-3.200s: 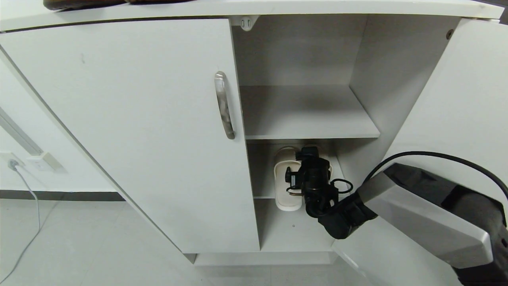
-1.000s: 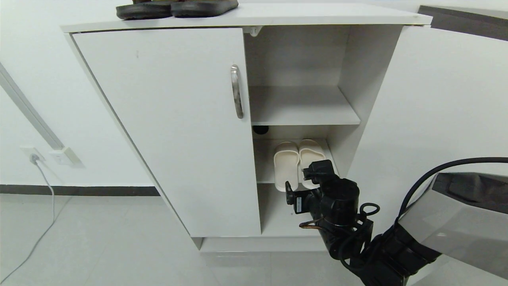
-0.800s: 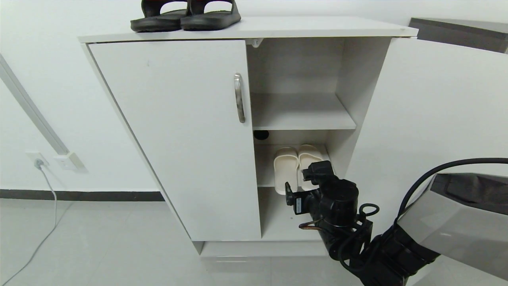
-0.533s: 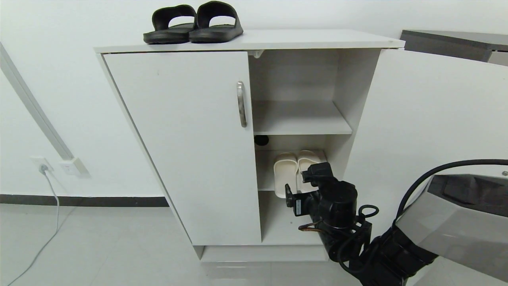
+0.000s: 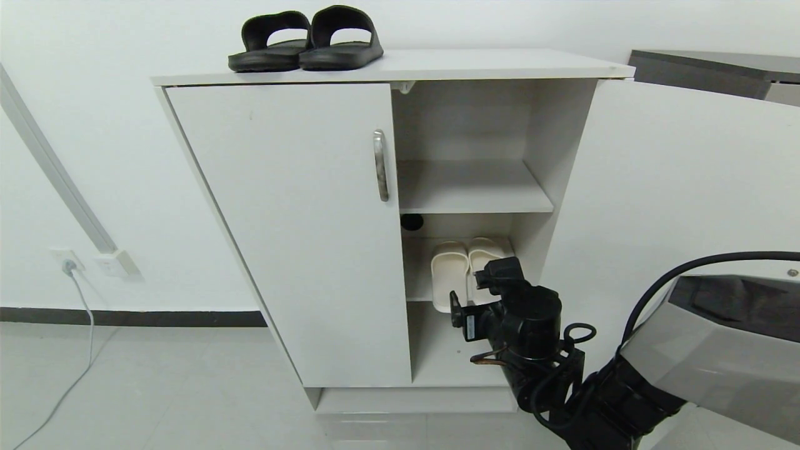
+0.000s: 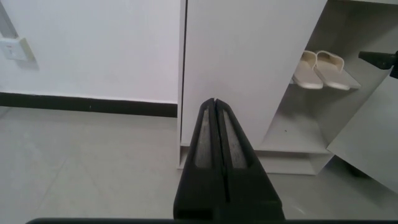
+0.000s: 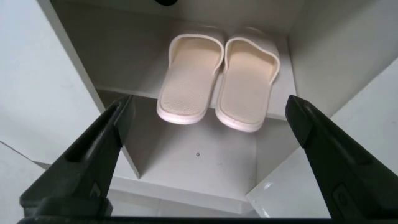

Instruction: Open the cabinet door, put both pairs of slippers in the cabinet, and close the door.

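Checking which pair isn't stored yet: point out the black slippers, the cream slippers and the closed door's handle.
black slippers point(image 5: 340, 20), head view, one slipper's strap
cream slippers point(image 7: 186, 81), right wrist view, one slipper's footbed
door handle point(image 5: 379, 165), head view, middle of the bar

Home-like room; shoe cabinet point(image 5: 287, 237), tiled floor point(image 5: 156, 387)

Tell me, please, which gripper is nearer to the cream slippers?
Right. The right gripper hangs in front of the cream slippers, jaws open; the left gripper is farther back, over the floor.

A wall socket point(image 5: 64, 258) sits above black skirting point(image 5: 125, 316) and a pale tiled floor point(image 5: 156, 400).
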